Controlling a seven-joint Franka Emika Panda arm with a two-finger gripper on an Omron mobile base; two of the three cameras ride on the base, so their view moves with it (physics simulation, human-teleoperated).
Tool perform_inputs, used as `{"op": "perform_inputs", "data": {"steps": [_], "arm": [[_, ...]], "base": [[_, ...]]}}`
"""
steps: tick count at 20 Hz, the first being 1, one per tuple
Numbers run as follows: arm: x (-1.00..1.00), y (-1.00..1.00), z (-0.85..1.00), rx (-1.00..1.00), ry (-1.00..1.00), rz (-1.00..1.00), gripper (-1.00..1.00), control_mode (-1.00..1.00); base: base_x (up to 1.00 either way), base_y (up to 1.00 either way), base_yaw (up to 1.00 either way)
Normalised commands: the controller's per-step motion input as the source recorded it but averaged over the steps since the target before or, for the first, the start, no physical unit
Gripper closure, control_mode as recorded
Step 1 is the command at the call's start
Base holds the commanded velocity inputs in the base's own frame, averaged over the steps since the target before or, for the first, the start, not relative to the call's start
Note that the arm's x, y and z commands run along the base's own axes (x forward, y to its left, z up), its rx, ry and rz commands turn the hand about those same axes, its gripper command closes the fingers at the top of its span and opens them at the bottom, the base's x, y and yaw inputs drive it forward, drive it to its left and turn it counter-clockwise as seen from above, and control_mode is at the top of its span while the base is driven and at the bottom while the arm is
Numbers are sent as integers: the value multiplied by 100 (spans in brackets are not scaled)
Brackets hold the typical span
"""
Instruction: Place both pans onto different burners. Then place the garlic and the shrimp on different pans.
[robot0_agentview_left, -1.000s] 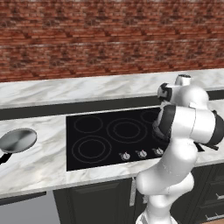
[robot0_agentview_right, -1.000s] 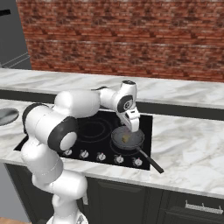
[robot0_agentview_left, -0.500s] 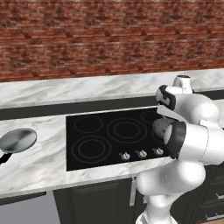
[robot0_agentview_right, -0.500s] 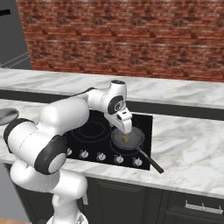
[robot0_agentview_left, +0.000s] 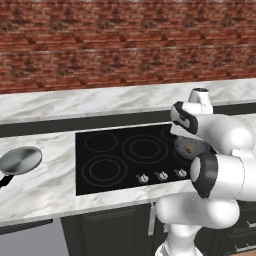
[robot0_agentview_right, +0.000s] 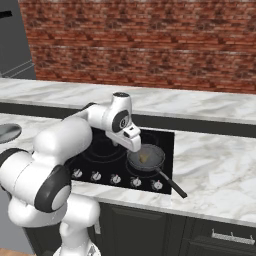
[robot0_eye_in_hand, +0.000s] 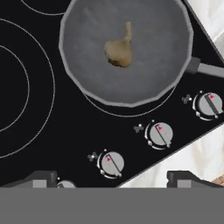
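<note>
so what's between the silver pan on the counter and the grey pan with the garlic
In the left base view, bare marble counter, then the black cooktop with unoccupied burners separate the silver pan from the grey pan.

Arm hides part of grey pan; silver pan's handle cut off

A white marble bench carries a black glass cooktop with grey ring burners and a front row of silver knobs. A darker grey pan sits on the front right burner, a pale garlic inside. A shiny silver pan rests on the bench well left of the cooktop.
</note>
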Motion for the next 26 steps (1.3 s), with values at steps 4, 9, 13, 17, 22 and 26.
{"op": "perform_inputs", "data": {"steps": [4, 9, 13, 17, 22, 26], "arm": [[0, 17, 17, 0, 3, 17, -100, -100], [-2, 15, 7, 0, 5, 18, -100, -100], [-1, 27, 0, 0, 5, 19, -100, -100], [-16, 31, 0, 0, 1, 15, -100, -100], [-6, 4, 0, 0, 0, 2, -100, 100], [0, 0, 0, 0, 0, 0, -100, 100]], "base": [[0, 0, 0], [0, 0, 0], [0, 0, 0], [0, 0, 0], [-31, 35, 4], [-20, 94, 0]]}}
